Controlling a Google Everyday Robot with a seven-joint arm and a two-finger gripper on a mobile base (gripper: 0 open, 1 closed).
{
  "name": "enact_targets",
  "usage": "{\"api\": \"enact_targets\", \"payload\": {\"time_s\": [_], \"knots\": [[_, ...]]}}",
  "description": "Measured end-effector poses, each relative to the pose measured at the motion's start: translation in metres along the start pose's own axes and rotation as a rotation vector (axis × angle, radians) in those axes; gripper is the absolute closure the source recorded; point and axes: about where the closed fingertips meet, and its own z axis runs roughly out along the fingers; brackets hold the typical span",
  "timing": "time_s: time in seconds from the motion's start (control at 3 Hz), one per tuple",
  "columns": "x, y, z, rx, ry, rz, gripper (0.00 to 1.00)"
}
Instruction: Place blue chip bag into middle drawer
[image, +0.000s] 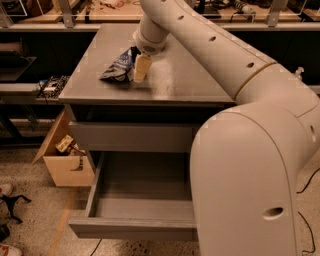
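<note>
The blue chip bag (118, 68) is a crumpled dark-blue foil bag lying on the grey cabinet top (185, 80), left of centre. My gripper (138, 69) reaches down from the white arm and sits at the bag's right edge, one cream finger (141, 67) against the bag; the other finger is hidden. The middle drawer (145, 227) is pulled open below, its tray bare inside. My arm's big white body covers the drawer's right part.
A closed same-grey drawer front (130, 136) sits above the open drawer. An open cardboard box (62, 162) stands on the floor to the left. Dark shelving with clutter (50, 86) is at left, and a workbench edge (90, 20) runs behind the cabinet.
</note>
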Motion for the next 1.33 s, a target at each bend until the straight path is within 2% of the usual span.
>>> {"api": "enact_targets", "payload": {"time_s": [0.67, 1.0, 1.33], "knots": [[0.007, 0.005, 0.001, -0.019, -0.029, 0.024, 0.65], [0.012, 0.006, -0.009, -0.01, -0.045, 0.047, 0.88], [0.035, 0.015, -0.026, -0.005, -0.023, 0.087, 1.0]]}}
